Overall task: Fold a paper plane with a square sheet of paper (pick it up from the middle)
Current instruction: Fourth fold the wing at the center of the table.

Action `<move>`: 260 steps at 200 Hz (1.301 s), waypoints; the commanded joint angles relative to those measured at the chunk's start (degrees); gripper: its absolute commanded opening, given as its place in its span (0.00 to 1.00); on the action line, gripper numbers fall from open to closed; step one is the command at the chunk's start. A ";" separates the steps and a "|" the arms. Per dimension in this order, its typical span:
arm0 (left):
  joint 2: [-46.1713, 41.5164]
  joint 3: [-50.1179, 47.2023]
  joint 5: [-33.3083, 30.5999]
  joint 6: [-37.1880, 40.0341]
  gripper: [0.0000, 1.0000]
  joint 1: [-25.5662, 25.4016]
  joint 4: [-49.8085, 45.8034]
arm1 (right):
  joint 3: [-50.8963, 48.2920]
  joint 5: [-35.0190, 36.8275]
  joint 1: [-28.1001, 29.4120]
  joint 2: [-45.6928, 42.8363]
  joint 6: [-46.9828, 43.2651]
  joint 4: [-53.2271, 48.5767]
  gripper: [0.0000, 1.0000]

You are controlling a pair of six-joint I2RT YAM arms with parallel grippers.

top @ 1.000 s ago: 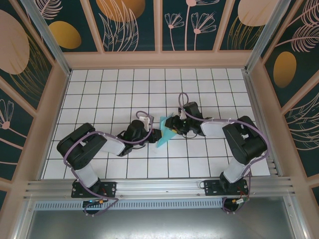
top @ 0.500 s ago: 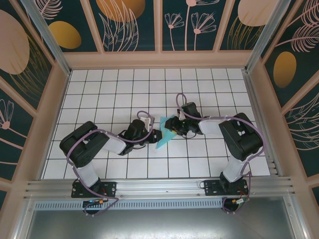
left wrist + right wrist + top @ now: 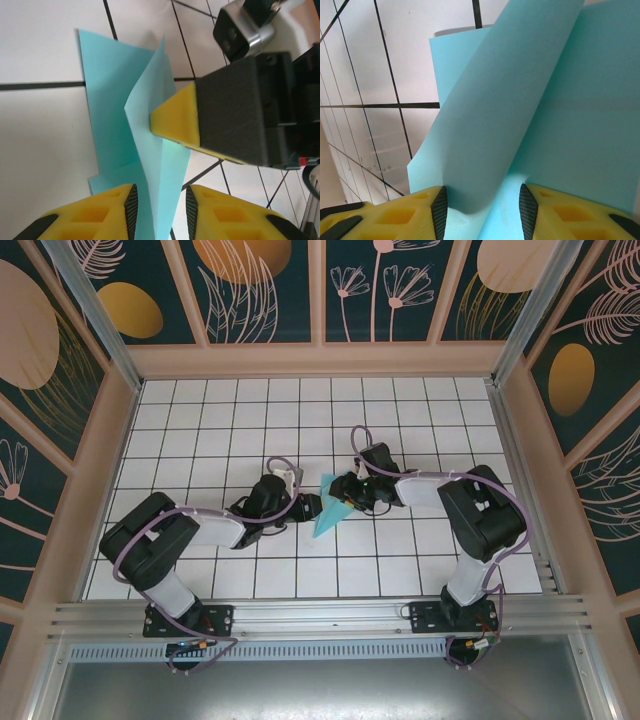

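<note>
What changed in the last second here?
The left gripper loosened its jaws around the folded light-blue paper, and the left arm's elbow swung outward to its left. The right gripper stayed straddling the paper's raised flap, jaws apart; the paper barely moved.

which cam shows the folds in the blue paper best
The left wrist view: the paper lies as a flat layer on the table with a flap raised up from it. The top external view gives its small pointed outline, no layers. The right wrist view is so close that its edges are cut off.
</note>
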 commanded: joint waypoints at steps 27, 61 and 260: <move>0.83 1.50 1.23 0.11 0.38 0.34 -1.60 | -0.58 5.80 -0.11 3.21 -0.05 -5.72 0.45; 4.01 2.90 5.90 -1.05 0.40 0.25 0.23 | -0.58 5.72 -0.11 3.18 -0.05 -5.65 0.45; 7.15 6.80 6.68 1.34 0.30 0.36 -4.22 | -0.45 6.44 1.14 3.91 0.21 -6.87 0.45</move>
